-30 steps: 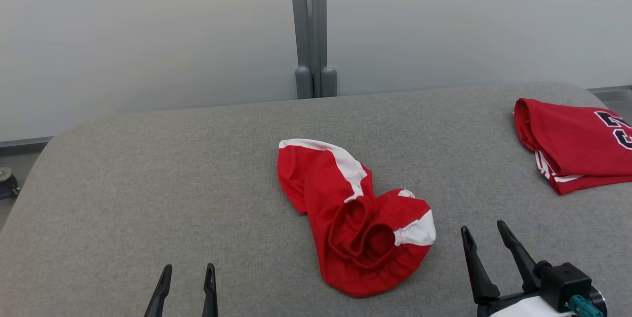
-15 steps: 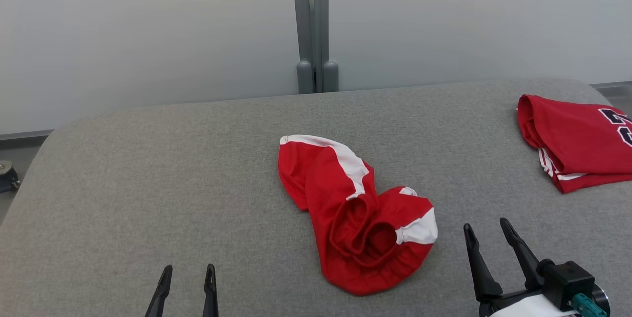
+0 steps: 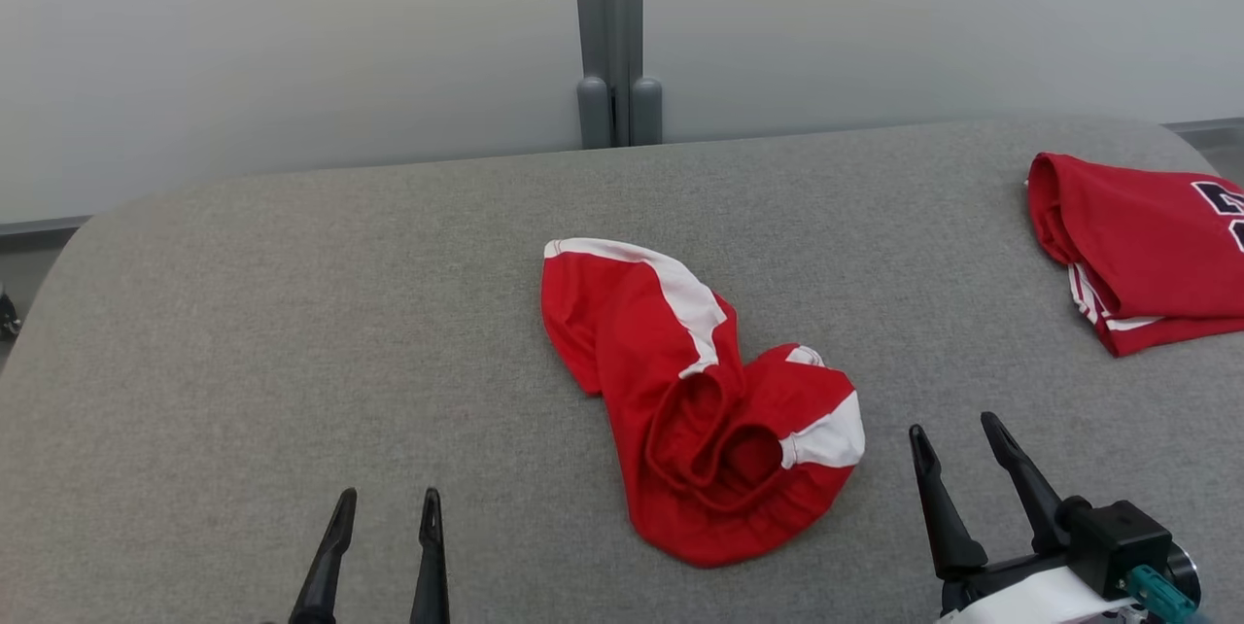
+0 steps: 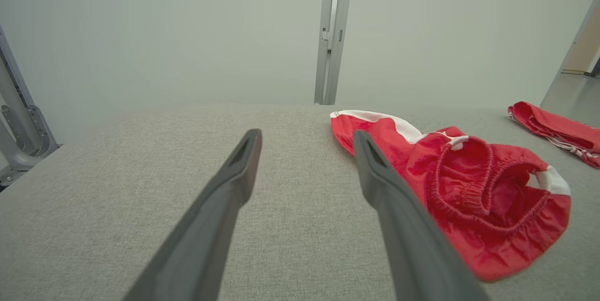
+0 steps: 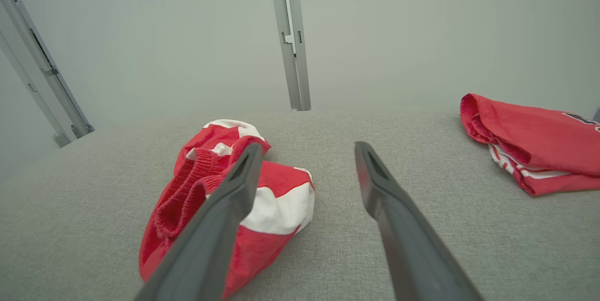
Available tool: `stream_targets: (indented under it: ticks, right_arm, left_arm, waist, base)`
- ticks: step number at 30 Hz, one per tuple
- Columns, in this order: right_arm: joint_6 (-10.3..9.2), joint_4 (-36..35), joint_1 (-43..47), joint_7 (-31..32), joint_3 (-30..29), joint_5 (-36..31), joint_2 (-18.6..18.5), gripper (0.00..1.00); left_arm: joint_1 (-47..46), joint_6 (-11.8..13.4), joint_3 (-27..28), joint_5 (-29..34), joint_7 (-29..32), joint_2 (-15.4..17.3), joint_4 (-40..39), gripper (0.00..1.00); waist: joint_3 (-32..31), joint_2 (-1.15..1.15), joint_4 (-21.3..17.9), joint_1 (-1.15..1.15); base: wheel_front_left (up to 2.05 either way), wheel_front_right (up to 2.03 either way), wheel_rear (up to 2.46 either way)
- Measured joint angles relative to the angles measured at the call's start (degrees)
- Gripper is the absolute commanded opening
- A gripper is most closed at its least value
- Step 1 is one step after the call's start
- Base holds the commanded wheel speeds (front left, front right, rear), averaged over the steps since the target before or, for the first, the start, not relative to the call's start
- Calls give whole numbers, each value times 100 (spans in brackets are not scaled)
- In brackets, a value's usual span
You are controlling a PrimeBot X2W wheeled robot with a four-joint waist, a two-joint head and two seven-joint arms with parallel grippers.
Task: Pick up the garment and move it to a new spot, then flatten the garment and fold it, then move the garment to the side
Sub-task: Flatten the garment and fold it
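Observation:
The garment [image 3: 700, 400] is a crumpled pair of red shorts with white side panels and an elastic waistband, lying in the middle of the grey padded table [image 3: 292, 313]. It also lies right of centre in the left wrist view [image 4: 468, 188] and left of centre in the right wrist view [image 5: 225, 193]. My left gripper [image 3: 387, 509] hovers open near the table's front edge, left of the garment, with nothing between its fingers. My right gripper [image 3: 955, 441] is open and empty too, just right of the garment's waistband end.
A folded red jersey [image 3: 1147, 245] with dark lettering and white stripes lies at the table's far right, also in the right wrist view [image 5: 539, 141]. A grey metal post [image 3: 612, 31] stands behind the table against a pale wall. Bare table surface stretches to the left.
The head camera has tilted, so the whole scene sits higher in the picture. Both grippers stay open and about where they were; the garment has not moved.

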Motion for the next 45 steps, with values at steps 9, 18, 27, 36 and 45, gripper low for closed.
stream_targets:
  ticks: [9, 18, 27, 36, 45]
  right_arm:
    - [0, -80, -335, 0, -234, -9, -138, 100]
    - [0, -119, -706, 0, -282, -15, -112, 100]
    - [0, -108, -772, 0, -318, -15, 14, 100]
    - [0, -73, -792, 0, -341, -15, 80, 100]
    - [0, 3, -797, 0, -250, -16, 118, 100]
  left_arm:
    - [-716, -666, -1495, -1191, 227, -11, 667, 100]
    - [-2124, -692, -2644, -1722, 1084, 174, 1503, 100]
    - [-2685, -692, -2775, -1769, 1025, 152, 1914, 73]
    - [-2939, -638, -2666, -1789, 873, 244, 1845, 0]
    - [-4564, -688, -3363, -2416, 2142, 787, 672, 0]
  waist:
    - [524, 0, -259, 0]
    - [996, 0, -886, 0]
    - [1384, 0, -1581, 0]
    - [1557, 0, -1996, 1]
    - [1262, 0, -2067, 1]
  base:
    - [0, 0, 0]
    - [0, 0, 0]
    - [0, 0, 0]
    - [0, 0, 0]
    - [0, 0, 0]
